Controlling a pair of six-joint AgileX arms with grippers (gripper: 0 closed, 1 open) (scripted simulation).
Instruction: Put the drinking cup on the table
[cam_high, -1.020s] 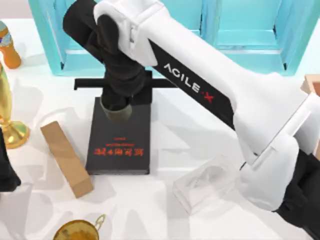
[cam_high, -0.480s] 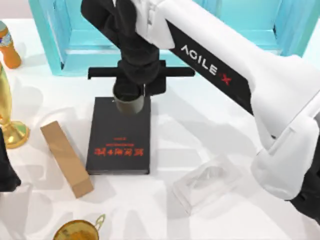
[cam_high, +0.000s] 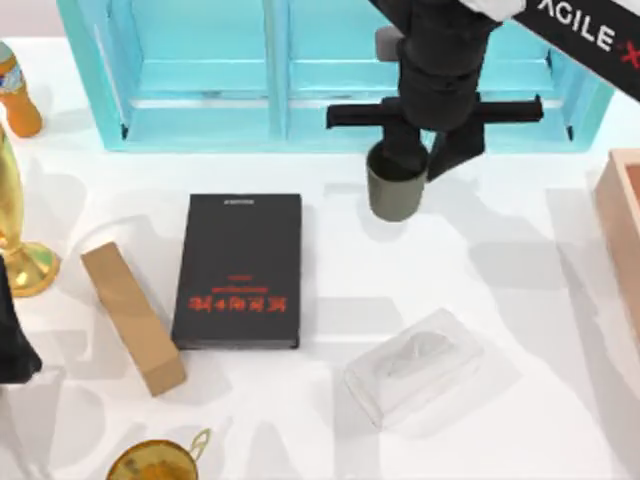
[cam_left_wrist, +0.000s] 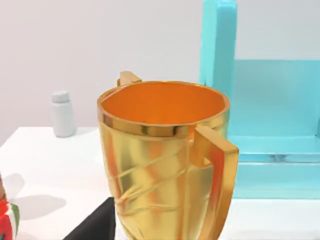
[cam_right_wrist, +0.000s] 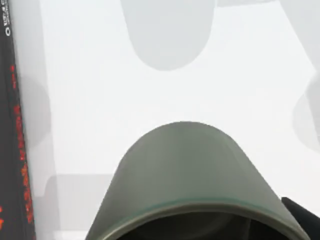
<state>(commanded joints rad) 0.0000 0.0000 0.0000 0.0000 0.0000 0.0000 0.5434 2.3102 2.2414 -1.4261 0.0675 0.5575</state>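
Our right gripper (cam_high: 412, 160) has its jaws clamped on the drinking cup (cam_high: 396, 190), held above the white counter (cam_high: 480, 290) right of the black book (cam_high: 240, 270), near the turquoise cabinet (cam_high: 200, 70). Our left arm sits parked at the counter's left edge.

Turquoise cabinet (cam_high: 270, 75) along the far edge, open-fronted, with upright dividers. Pale, plain wall (cam_left_wrist: 100, 45) behind it. Soft grey shadows across the glossy white surface; even, diffuse light with no visible lamp or window.
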